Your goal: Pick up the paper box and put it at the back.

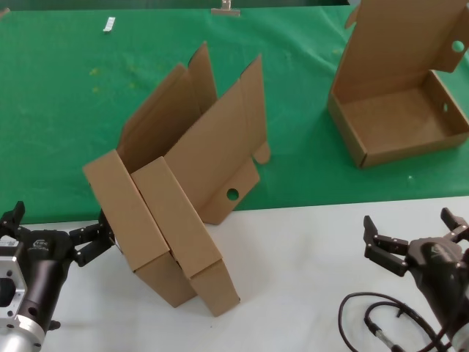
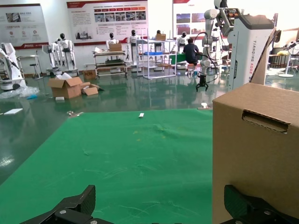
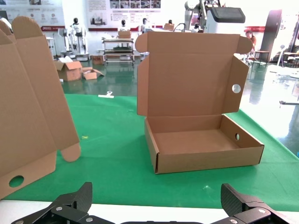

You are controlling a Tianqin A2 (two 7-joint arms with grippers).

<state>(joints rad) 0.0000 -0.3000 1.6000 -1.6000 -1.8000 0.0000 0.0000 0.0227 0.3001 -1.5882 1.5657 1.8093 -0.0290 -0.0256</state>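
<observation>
Two brown paper boxes stand side by side and tilted on the white tabletop, their lids leaning back over the green cloth. A third paper box sits open and upright on the cloth at the back right; it also shows in the right wrist view. My left gripper is open just left of the tilted boxes. In the left wrist view the left gripper has one finger right by the box wall. My right gripper is open and empty over the tabletop at the right, as the right wrist view shows.
The white tabletop runs along the front. A black cable loops beside the right arm. A small white item and a clip lie at the cloth's far edge. The tilted boxes' lids show in the right wrist view.
</observation>
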